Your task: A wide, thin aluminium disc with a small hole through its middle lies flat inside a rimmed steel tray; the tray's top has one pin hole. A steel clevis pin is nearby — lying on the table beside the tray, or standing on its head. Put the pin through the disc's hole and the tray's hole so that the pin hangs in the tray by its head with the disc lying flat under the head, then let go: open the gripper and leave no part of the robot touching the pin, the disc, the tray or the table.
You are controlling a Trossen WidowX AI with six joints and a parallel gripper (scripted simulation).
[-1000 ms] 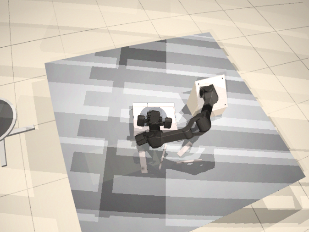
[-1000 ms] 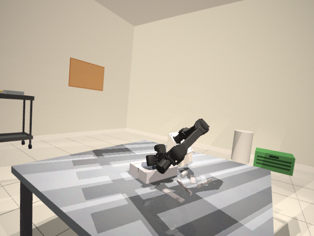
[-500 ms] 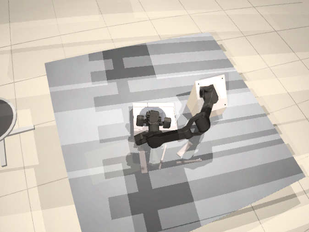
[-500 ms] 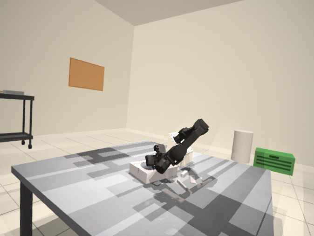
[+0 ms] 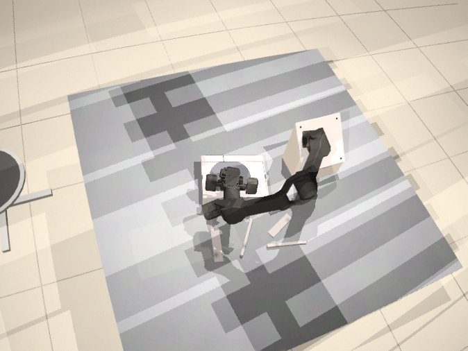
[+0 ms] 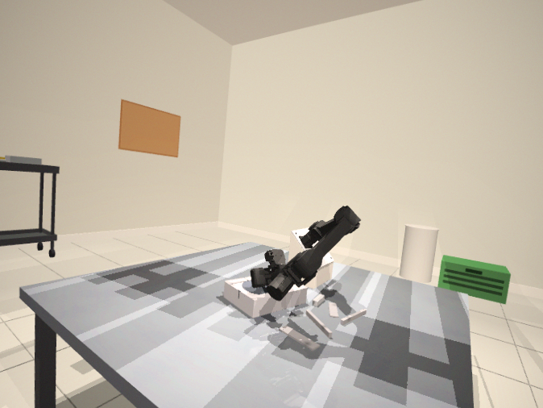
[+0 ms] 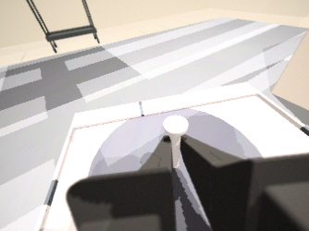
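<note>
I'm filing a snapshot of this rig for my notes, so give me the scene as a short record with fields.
gripper: shut on the pin, above the tray
pin: head up, shank between the fingers
disc: inside the tray, beneath the gripper
tray: on the table, near the white base block
pin tip in the holes: cannot tell, hidden by the fingers
release: not done
</note>
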